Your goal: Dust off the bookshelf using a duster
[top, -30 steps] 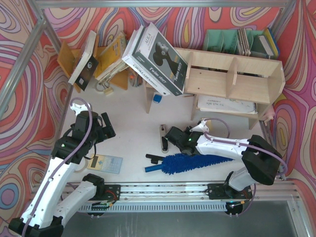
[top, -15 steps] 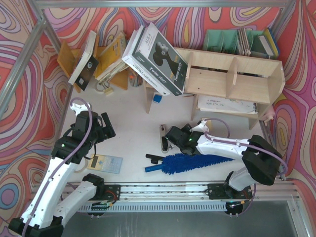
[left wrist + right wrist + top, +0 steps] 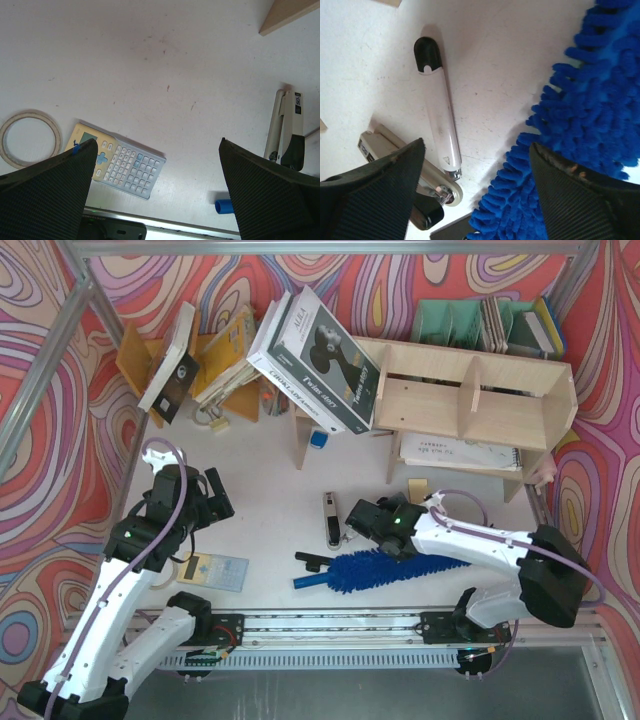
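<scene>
The blue fluffy duster (image 3: 385,567) lies flat on the table near the front edge, its slim handle (image 3: 306,581) pointing left. My right gripper (image 3: 362,520) hovers just behind the duster's left half, open, holding nothing. In the right wrist view the duster's fringe (image 3: 580,115) fills the right side, under the right finger, and some of the fringe and the end of a stapler show between the fingers of the right gripper (image 3: 477,147). The plywood bookshelf (image 3: 470,405) stands at the back right. My left gripper (image 3: 205,498) is open at the left, far from the duster; the handle's tip (image 3: 225,206) shows by its right finger.
A stapler (image 3: 331,518) (image 3: 437,125) lies just left of my right gripper. A calculator (image 3: 217,570) (image 3: 117,162) and a tape ring (image 3: 30,137) lie under my left gripper (image 3: 157,145). A large boxed book (image 3: 315,360) leans on the shelf's left end. An orange rack (image 3: 215,365) and green holders (image 3: 450,320) stand behind.
My right gripper's jaws have spread apart and the right arm has shifted slightly rightward. The duster lies where it was. The left arm has not moved.
</scene>
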Robot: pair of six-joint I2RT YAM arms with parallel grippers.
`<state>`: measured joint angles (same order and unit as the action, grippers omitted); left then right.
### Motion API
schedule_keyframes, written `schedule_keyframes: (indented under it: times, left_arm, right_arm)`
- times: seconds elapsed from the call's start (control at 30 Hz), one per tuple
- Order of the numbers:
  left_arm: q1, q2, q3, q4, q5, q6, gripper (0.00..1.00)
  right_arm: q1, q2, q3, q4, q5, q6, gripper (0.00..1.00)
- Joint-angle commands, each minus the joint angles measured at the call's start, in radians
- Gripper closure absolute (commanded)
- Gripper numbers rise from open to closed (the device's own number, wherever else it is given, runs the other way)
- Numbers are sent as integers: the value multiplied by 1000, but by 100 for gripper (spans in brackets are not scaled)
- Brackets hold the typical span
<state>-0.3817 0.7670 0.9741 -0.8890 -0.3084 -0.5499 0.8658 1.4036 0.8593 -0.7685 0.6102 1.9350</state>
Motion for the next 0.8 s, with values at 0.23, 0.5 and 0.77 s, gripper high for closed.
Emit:
schedule_keyframes:
  times: [0.23,0.5,0.77]
  left_arm:
    - [-3,-7,-12,-14,-12,-7,1]
    - [-3,-10,-11,-15,-15,-8,1]
    - [-3,-8,-11,-16,-16,-8,2]
  right_arm:
    - [7,-119,-63,-276,-39,172,1]
    - [6,-118,-75,-329,-76,206,1]
    - [5,-110,-174,-188,-110,212,1]
